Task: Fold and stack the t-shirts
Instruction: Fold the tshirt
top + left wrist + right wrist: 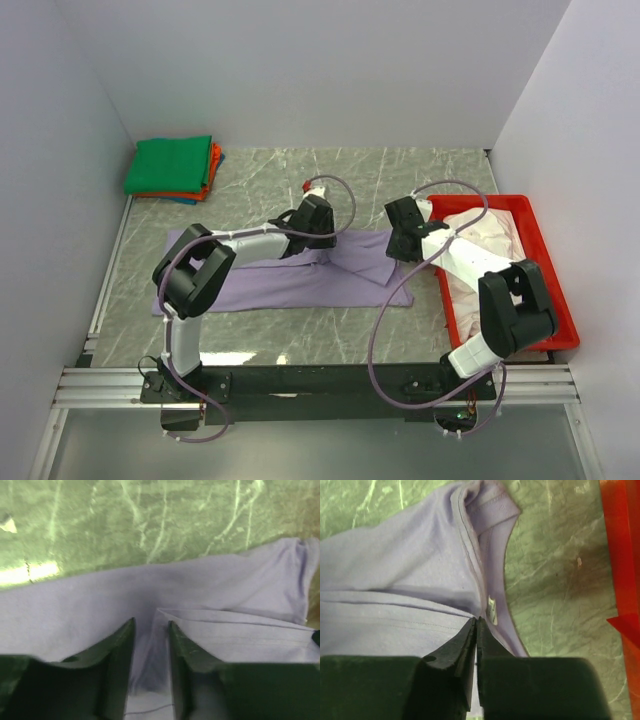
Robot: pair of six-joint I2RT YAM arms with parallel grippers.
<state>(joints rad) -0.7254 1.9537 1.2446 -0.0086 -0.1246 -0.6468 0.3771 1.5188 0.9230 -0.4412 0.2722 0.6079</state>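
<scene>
The lavender t-shirt (300, 280) lies spread across the middle of the table, its right part folded over. My left gripper (318, 225) is at its middle. In the left wrist view the gripper (151, 622) has its jaws close together with a gathered fold of the shirt (90, 610) between them. My right gripper (402, 238) is at the shirt's right end. In the right wrist view it (477, 620) is shut on the shirt (395, 570) at a fold next to the white neck label (492, 610).
A folded stack stands at the back left, a green shirt (170, 163) on top of orange-red (214, 165) and blue ones. The red tray (560, 300) at the right holds a pale pinkish-white shirt (485, 235). The tray's edge (620, 555) shows in the right wrist view.
</scene>
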